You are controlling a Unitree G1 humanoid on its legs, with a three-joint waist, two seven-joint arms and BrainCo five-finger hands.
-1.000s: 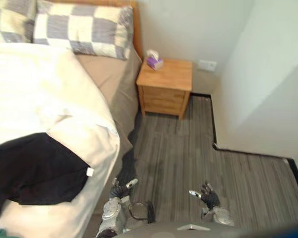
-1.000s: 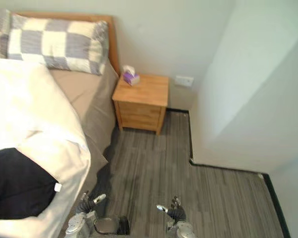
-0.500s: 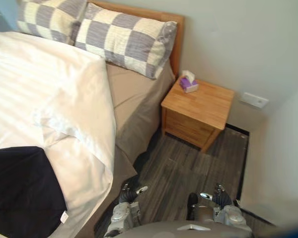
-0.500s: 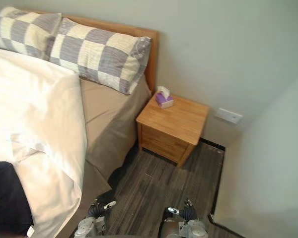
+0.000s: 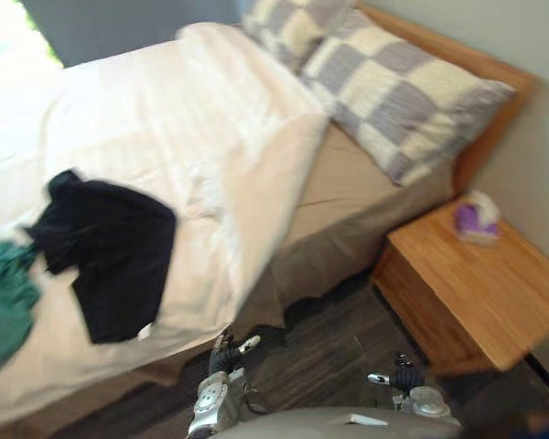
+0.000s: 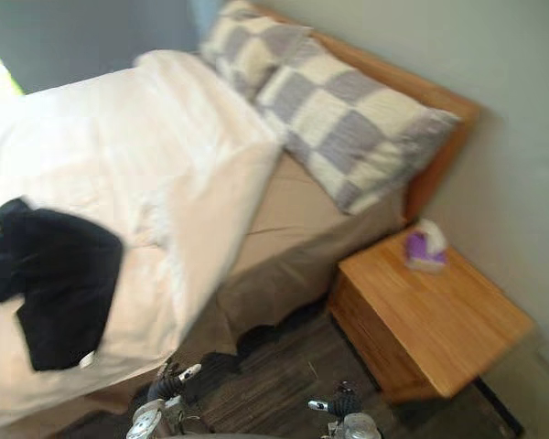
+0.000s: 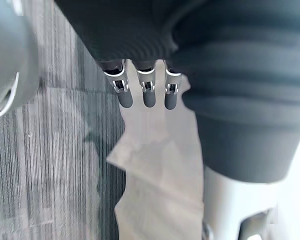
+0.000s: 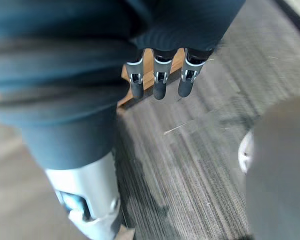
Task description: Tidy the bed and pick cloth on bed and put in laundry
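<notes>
Black cloth is seen crumpled on the white duvet of the bed, with a green cloth just beside it. Left hand and right hand are held low over the floor by the bed, fingers straight, nothing grasped. A tissue box is set on the nightstand.
</notes>
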